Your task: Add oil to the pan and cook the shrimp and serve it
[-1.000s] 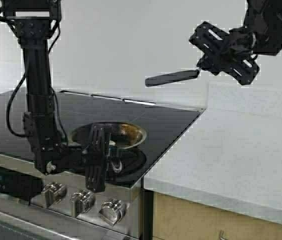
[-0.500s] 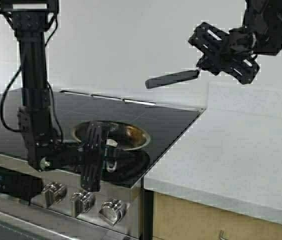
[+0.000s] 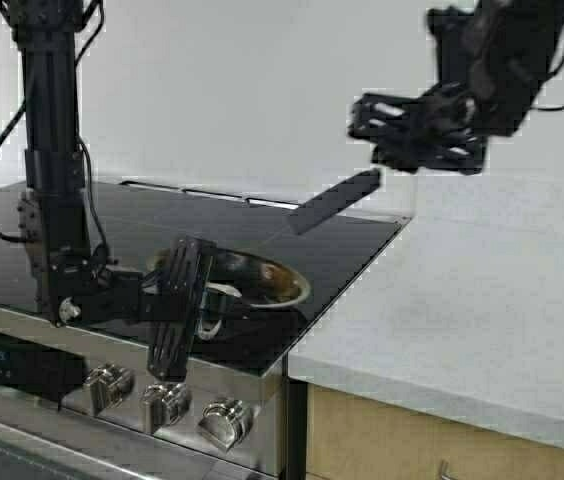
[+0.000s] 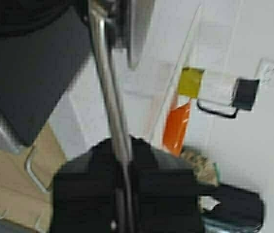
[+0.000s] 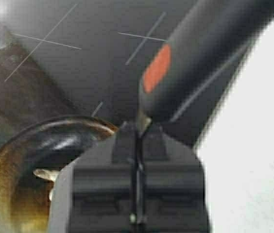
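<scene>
On the black glass cooktop, the left gripper sits at the pan's 9 o'clock, its fingers clamped tight on the pan's steel handle. The pan rests at the cooktop's front edge, above the stove knobs; a pale shrimp lies inside it. High at the pan's 1 o'clock, the right gripper is closed on a black spatula, blade angled down toward the pan. A white countertop lies at 3 o'clock.

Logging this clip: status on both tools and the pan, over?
Left tool shut on small steel frying pan handle. Right tool shut on dark spatula, above stove. Pale shrimp in pan. Nothing blocking.
</scene>
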You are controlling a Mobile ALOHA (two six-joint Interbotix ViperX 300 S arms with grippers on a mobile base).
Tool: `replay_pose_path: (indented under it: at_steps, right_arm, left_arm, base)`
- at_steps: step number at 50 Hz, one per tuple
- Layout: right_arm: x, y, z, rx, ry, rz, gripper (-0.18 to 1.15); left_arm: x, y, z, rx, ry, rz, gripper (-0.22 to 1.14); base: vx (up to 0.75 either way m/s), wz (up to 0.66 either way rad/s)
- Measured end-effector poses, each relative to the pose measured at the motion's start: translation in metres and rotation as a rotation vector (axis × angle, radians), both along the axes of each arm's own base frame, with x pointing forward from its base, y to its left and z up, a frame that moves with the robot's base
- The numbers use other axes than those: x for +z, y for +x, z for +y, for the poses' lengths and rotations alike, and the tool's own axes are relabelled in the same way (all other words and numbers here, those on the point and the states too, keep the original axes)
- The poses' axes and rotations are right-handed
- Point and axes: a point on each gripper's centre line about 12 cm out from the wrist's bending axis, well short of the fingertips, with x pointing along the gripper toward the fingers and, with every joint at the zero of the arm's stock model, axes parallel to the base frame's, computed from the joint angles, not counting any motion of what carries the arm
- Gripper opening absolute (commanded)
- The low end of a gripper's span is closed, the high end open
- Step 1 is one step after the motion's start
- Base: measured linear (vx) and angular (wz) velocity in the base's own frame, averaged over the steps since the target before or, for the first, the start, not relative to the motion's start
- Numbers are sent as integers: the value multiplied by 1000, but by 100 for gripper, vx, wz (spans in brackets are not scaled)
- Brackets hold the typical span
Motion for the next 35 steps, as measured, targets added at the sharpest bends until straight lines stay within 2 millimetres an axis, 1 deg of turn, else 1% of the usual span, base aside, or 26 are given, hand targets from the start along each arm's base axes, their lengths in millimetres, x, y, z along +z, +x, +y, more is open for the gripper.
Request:
replay_pose_path:
  at_steps: [8, 16, 26, 30, 35]
  right_arm:
    - [-24, 15, 22, 31, -15, -3, 10]
    - [-56, 25, 35, 49, -46, 11, 10]
    - [-90, 31, 37, 46, -71, 52, 10]
    - [-97, 32, 35, 42, -78, 62, 10]
    - [-100, 32, 35, 40, -79, 67, 10]
  left_arm:
    - [-1, -2, -1, -19, 22, 7, 2]
    - [1, -2, -1, -20, 26, 6, 2]
    - [5, -2, 0, -20, 34, 8, 2]
    - [6, -1, 0, -20, 39, 7, 2]
    - [8, 0, -1, -24, 44, 5, 2]
  base:
    - [0, 0]
    - [0, 0]
    - [0, 0]
    - [0, 0]
    - [0, 0]
